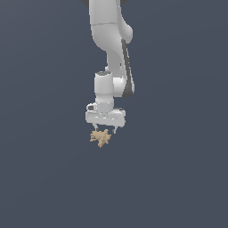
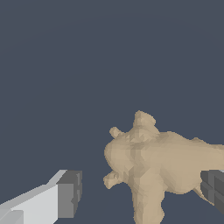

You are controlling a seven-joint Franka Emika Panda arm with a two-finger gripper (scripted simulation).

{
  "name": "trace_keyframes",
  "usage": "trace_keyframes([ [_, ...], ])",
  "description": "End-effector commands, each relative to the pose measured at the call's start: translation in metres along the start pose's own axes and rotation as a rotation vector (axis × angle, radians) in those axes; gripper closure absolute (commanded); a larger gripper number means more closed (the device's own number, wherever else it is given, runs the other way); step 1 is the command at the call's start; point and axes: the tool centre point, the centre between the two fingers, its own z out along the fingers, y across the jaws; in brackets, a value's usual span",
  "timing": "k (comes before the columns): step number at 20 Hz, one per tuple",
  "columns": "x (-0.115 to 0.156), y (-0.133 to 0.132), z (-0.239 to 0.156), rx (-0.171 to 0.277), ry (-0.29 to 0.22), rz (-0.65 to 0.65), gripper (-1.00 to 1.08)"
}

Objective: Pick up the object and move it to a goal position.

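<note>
Flat slate-grey ground [image 1: 40, 178] fills both views, plain and unmarked from edge to edge. On it, a little below the middle of the exterior view, lies the small tan lump with stubby lobes and a star-like outline [image 1: 100, 137], clearly narrower than the white pincer above it. In the wrist view the same tan lump [image 2: 153, 164] looks large and faceted, with a knob pointing away from its body, two short nubs on one side and a thicker lobe running out of the picture. Directly above the lump in the exterior view hangs the white two-fingered gripper [image 1: 105, 130], its short fingertips pointing down and ending just at the lump's upper lobes; whether they touch it cannot be told there. The fingers are spread apart. In the wrist view one white finger with a dark grey pad [image 2: 70, 194] stands clear of the lump with bare ground between them, while the other dark pad [image 2: 214, 188] sits close against the lump's far lobe at the picture's edge, so the lump lies between the two pads but nearer one than the other. Above the gripper rises the white jointed arm with dark seams [image 1: 111, 40], coming down from the top of the exterior view.
</note>
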Motion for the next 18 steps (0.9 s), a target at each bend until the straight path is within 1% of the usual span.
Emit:
trace_keyframes([
  [1, -0.003, 0.002, 0.0, 0.003, 0.025, 0.013, -1.0],
  [7, -0.007, 0.006, -0.001, 0.006, 0.061, 0.034, -1.0],
  [13, -0.008, 0.008, -0.002, 0.007, 0.076, 0.044, -1.0],
  [15, -0.008, 0.009, -0.002, 0.006, 0.076, 0.044, -1.0],
  [18, -0.016, 0.003, 0.001, 0.012, 0.059, 0.024, -1.0],
])
